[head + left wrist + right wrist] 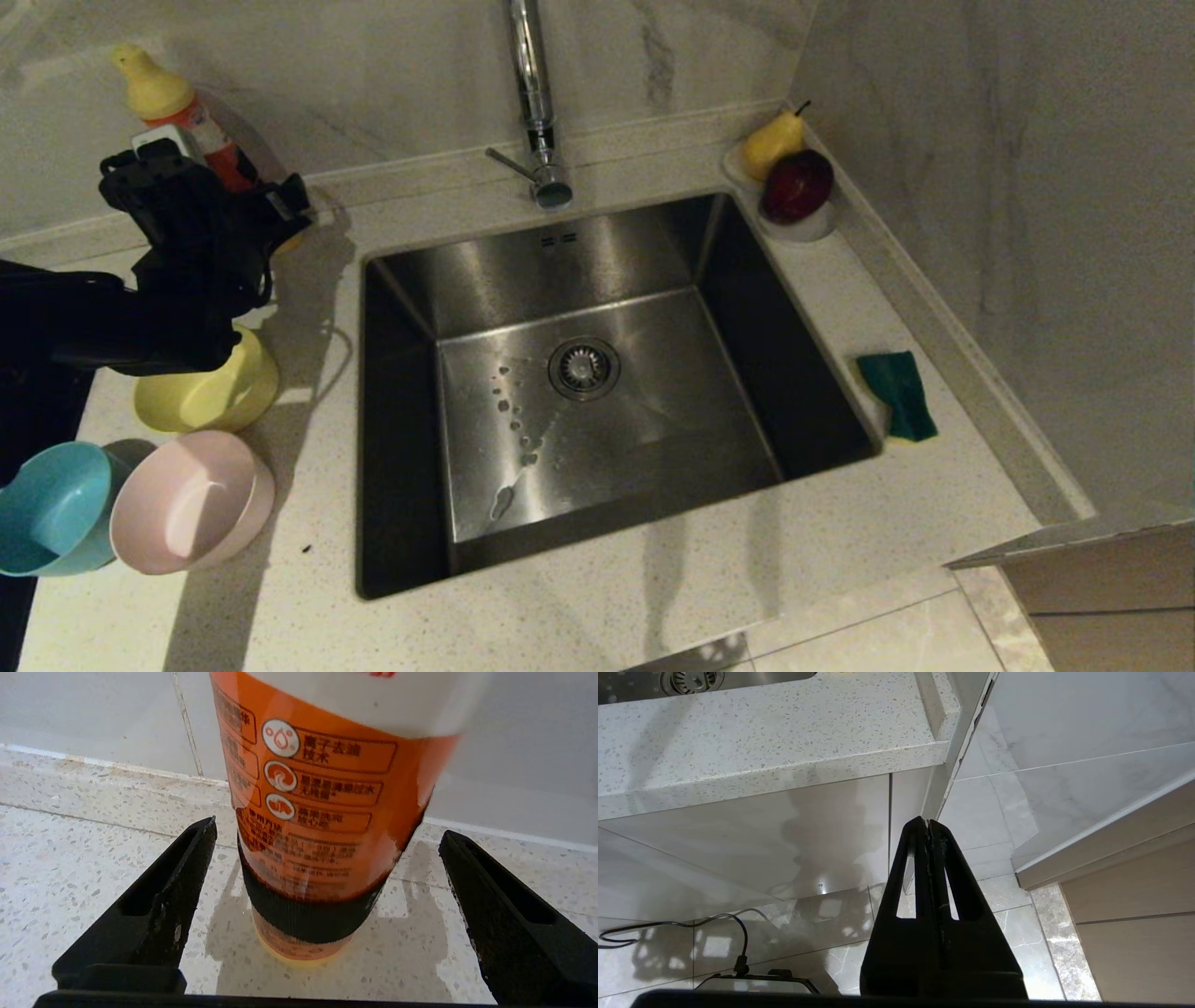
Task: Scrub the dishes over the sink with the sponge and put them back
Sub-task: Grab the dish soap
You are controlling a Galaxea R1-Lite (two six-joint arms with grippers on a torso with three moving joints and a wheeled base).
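Observation:
Three bowls stand left of the sink (pixel 868 448): yellow (pixel 210 392), pink (pixel 191 499) and light blue (pixel 51 509). The sponge (pixel 898 394) lies green face up on the counter right of the basin. My left gripper (pixel 327 828) is behind the yellow bowl at the back left, open wide. An orange soap bottle (pixel 322 788) stands between its fingers (pixel 163 896) with a gap on each side. My right gripper (pixel 928 822) hangs shut and empty higher than the counter top, just past the counter's front edge, over the floor.
The chrome tap (pixel 532 103) rises behind the sink, whose drain strainer (pixel 583 367) sits in the middle with water drops beside it. A white dish (pixel 803 229) with a pear and a red apple stands back right. A wall (pixel 1027 233) closes the right side.

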